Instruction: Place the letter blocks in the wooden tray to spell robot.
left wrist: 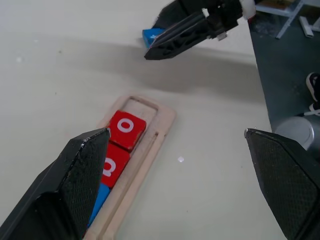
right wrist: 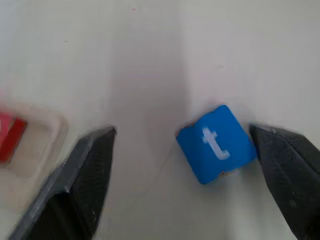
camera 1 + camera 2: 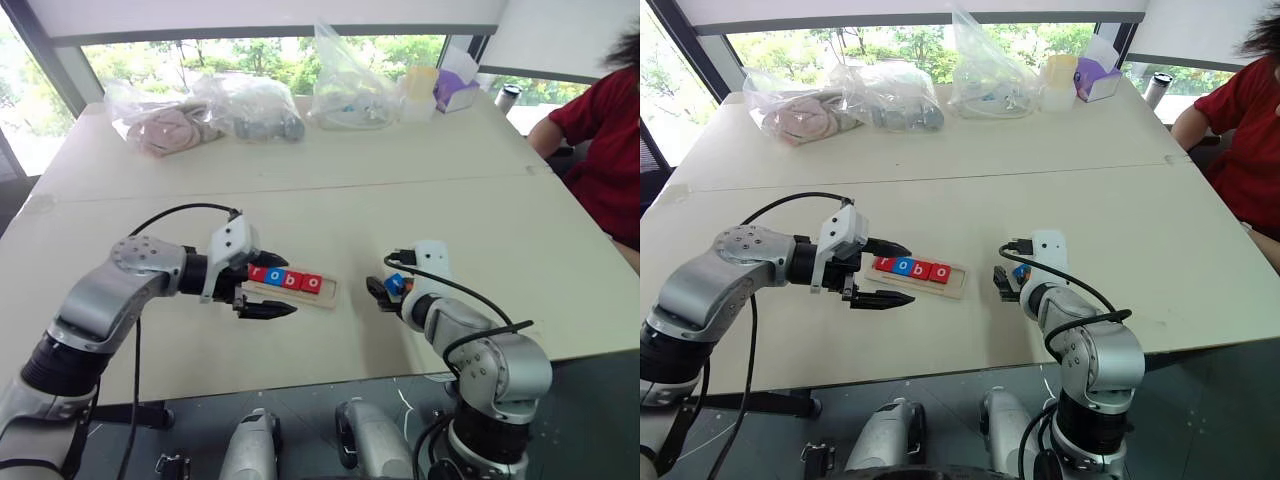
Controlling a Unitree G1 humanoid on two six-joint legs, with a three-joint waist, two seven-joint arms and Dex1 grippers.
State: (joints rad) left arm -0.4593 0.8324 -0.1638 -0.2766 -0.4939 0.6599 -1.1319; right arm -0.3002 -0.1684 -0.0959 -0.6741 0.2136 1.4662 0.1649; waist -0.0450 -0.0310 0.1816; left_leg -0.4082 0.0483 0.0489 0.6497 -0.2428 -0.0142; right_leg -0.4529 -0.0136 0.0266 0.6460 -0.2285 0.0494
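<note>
I see four blocks, r, o, b, o, in the wooden tray with the last slot bare, and the blue t block lies on the table between my right gripper's wide-open fingers, while my left gripper stands wide over the tray.

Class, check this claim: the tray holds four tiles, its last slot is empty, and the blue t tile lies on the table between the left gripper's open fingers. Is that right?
One slip: the blue t tile lies between the right gripper's open fingers, as the right wrist view shows. The tray does hold four tiles, its last slot empty.
</note>
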